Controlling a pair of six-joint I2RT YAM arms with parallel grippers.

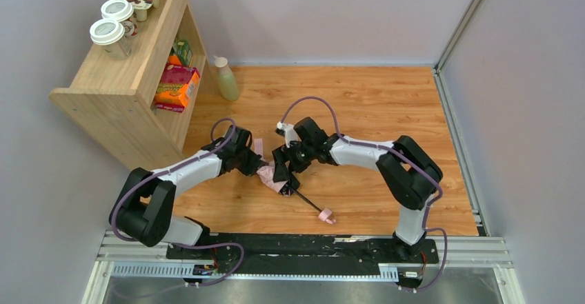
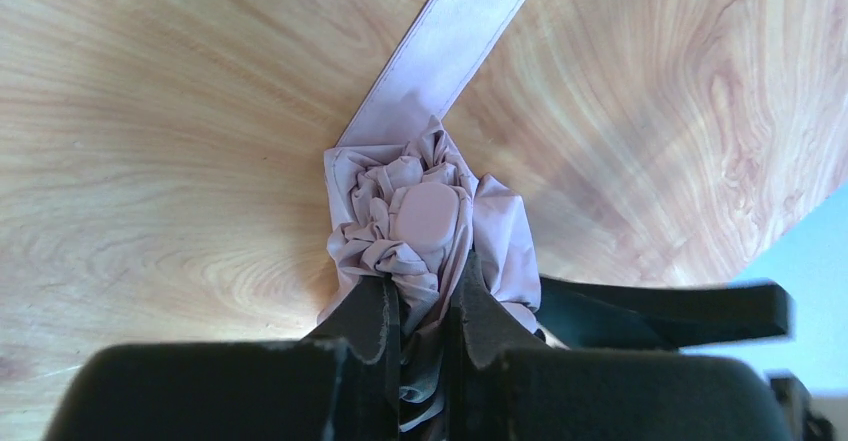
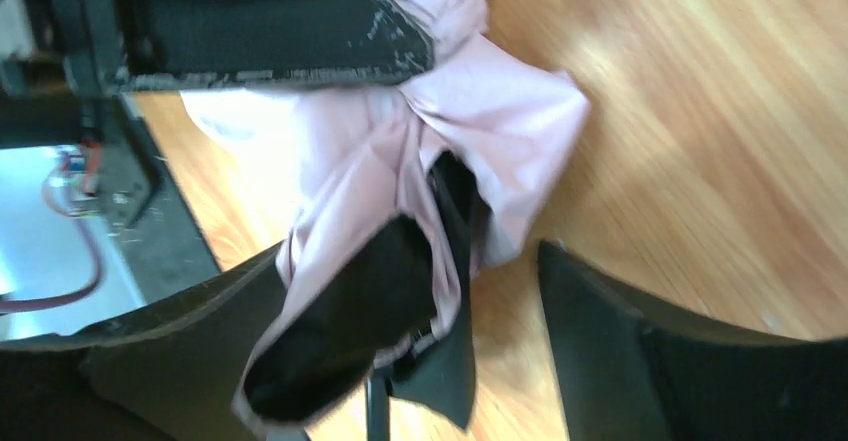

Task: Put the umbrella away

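overhead rear view; wrist views near umbrella [image 2: 420, 221]

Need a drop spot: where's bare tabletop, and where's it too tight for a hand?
Crowded: centre, where left gripper and right gripper meet on the pale pink folding umbrella, and by the light wooden shelf. Free: wooden tabletop's far stretch from the pale green bottle to the right wall; near strip left of the umbrella's handle.
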